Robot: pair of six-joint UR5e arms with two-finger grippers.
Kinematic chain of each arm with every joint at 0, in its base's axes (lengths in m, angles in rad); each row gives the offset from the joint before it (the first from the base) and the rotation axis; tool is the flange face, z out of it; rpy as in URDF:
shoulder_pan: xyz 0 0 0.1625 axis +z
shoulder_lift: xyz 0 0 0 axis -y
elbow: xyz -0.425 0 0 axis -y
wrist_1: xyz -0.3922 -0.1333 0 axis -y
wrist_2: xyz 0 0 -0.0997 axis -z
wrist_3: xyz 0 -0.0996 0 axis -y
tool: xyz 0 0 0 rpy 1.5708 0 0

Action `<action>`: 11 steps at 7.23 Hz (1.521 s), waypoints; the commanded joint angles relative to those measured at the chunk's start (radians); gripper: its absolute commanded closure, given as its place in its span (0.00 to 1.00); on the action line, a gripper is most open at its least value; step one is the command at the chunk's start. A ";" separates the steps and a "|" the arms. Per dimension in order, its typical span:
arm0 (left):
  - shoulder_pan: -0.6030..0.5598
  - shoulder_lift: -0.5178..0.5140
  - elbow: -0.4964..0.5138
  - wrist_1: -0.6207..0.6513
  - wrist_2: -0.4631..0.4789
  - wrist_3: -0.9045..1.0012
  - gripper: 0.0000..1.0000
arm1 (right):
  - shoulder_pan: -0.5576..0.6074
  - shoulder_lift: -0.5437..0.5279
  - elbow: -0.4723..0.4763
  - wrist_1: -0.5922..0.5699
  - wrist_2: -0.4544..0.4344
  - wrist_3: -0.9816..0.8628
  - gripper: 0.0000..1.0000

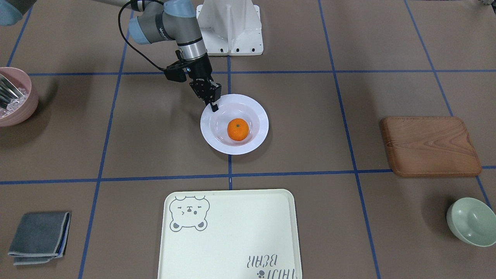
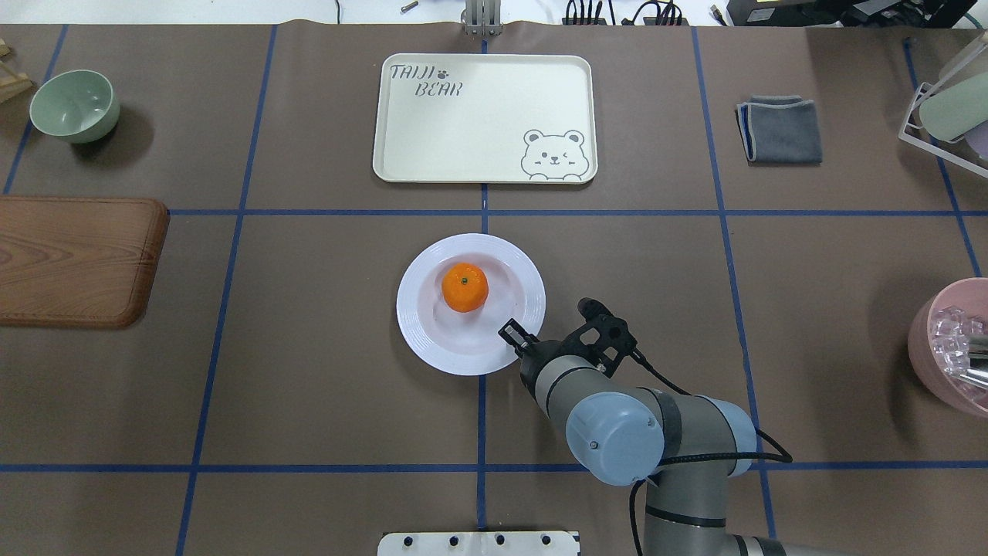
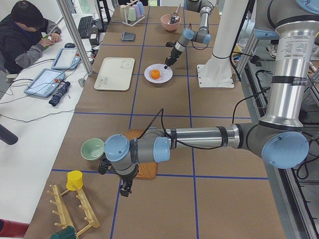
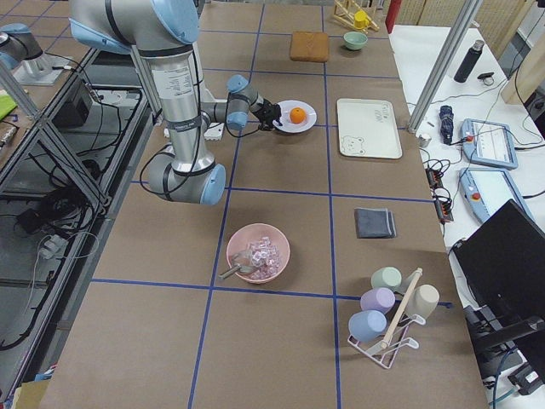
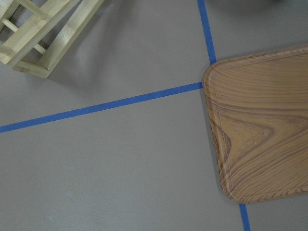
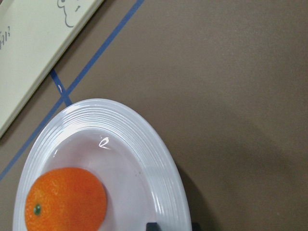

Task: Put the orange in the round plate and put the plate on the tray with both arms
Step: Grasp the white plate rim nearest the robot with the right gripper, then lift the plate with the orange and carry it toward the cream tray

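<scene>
The orange (image 1: 237,129) (image 2: 465,287) (image 6: 65,199) lies in the well of the round plate (image 1: 261,116) (image 2: 413,309) (image 6: 154,159), mid-table. My right gripper (image 1: 214,107) (image 2: 513,336) is tilted down onto the plate's robot-side rim and closing on it, one finger inside and one outside. The tray (image 1: 232,232) (image 2: 478,116) lies bare beyond the plate. My left gripper (image 3: 123,189) hangs high far off at the table's left end, beside the wooden board. I cannot tell whether it is open or shut.
A brown wooden board (image 2: 73,259) (image 5: 264,134) and a mint bowl (image 2: 75,104) sit on the left side. A pink bowl of ice (image 2: 949,347), a folded grey cloth (image 2: 779,127) and a cup rack (image 2: 945,108) are on the right. A person (image 3: 25,35) sits beyond.
</scene>
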 commanded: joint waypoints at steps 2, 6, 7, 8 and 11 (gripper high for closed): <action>0.000 0.001 -0.002 0.000 -0.002 0.000 0.01 | 0.008 -0.021 0.086 0.005 -0.004 0.007 1.00; 0.000 0.001 -0.004 0.000 -0.002 0.000 0.01 | 0.016 -0.057 0.101 0.132 -0.034 0.011 1.00; 0.000 0.001 -0.004 0.000 -0.003 0.000 0.01 | 0.020 -0.055 0.129 0.132 -0.036 0.011 1.00; 0.000 0.001 -0.005 0.000 -0.003 0.000 0.01 | 0.023 -0.052 0.137 0.134 -0.037 0.015 1.00; 0.000 0.003 -0.010 0.002 -0.003 0.000 0.01 | 0.042 -0.049 0.170 0.134 -0.036 0.021 1.00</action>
